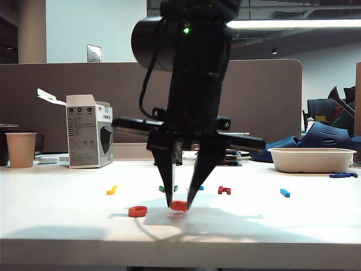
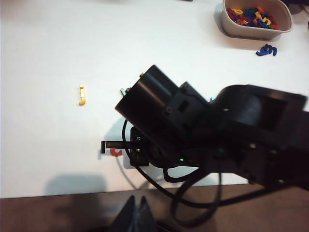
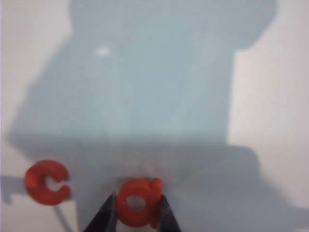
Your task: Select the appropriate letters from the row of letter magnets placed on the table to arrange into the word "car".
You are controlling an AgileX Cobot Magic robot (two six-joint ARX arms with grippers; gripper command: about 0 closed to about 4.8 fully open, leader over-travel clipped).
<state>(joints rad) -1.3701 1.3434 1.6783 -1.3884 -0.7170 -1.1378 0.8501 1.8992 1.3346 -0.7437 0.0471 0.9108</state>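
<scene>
My right gripper [image 1: 179, 203] points down at the front of the table [image 1: 67, 226], shut on the orange "a" [image 1: 179, 206], which is just above the table's surface. In the right wrist view the dark fingertips press both sides of the "a" [image 3: 137, 202]. The orange "c" [image 3: 46, 182] lies flat just beside it, also seen from outside [image 1: 137, 211]. A light blue "r" [image 1: 200, 188] peeks out behind the right finger. My left gripper [image 2: 136, 212] is shut and empty, off the table's front edge. The right arm hides most of the letter row in the left wrist view.
Further back lie a yellow letter [image 1: 111, 190], a green one [image 1: 167, 188], a dark red one [image 1: 224, 190] and a light blue bar [image 1: 285, 193]. A white tray [image 1: 311, 160] of letters and navy pieces [image 1: 343, 175] stand right. A paper cup [image 1: 21, 149] and box [image 1: 88, 138] stand left.
</scene>
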